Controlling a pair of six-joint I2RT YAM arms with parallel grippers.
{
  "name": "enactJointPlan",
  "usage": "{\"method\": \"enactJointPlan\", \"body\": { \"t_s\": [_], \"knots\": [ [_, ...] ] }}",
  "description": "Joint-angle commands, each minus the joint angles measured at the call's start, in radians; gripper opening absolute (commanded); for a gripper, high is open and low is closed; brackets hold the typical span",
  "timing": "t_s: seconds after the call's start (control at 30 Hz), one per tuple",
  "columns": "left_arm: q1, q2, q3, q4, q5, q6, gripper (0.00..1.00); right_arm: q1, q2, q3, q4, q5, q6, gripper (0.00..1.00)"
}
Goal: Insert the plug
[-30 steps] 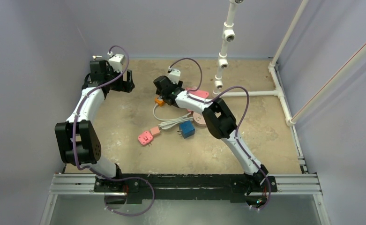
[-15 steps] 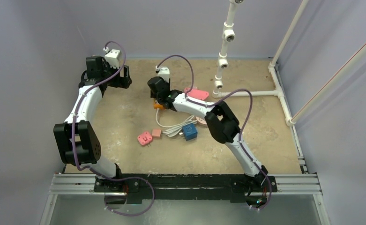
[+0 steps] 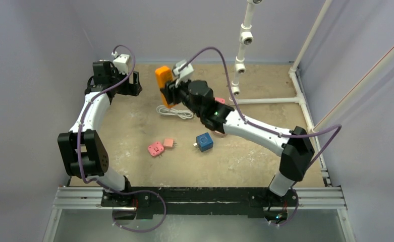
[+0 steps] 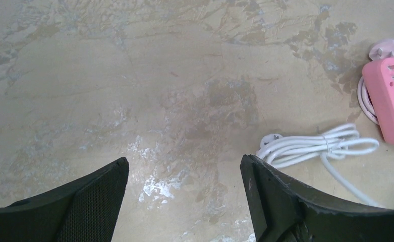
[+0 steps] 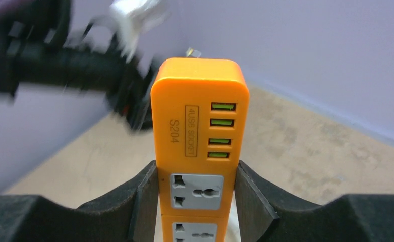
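Plug, likely light and rigid on limp white cord, lies on the surface just right of the open left end effector, best pinched by its body, while the right end effector clamps the orange power strip.

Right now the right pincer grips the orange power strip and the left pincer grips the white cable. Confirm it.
Wrong on the left pincer: it grips nothing. The left wrist view shows its jaws open, the white cable lying apart from them. The right pincer does grip the orange power strip.
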Motion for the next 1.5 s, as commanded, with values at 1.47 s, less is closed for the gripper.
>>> {"method": "enactJointPlan", "body": {
  "t_s": [1.47],
  "knots": [
    [0.002,0.03,0.018,-0.07,0.1,0.037,0.8,0.346,0.258,-0.14,-0.327,-0.546,-0.509,0.38]
  ]
}}
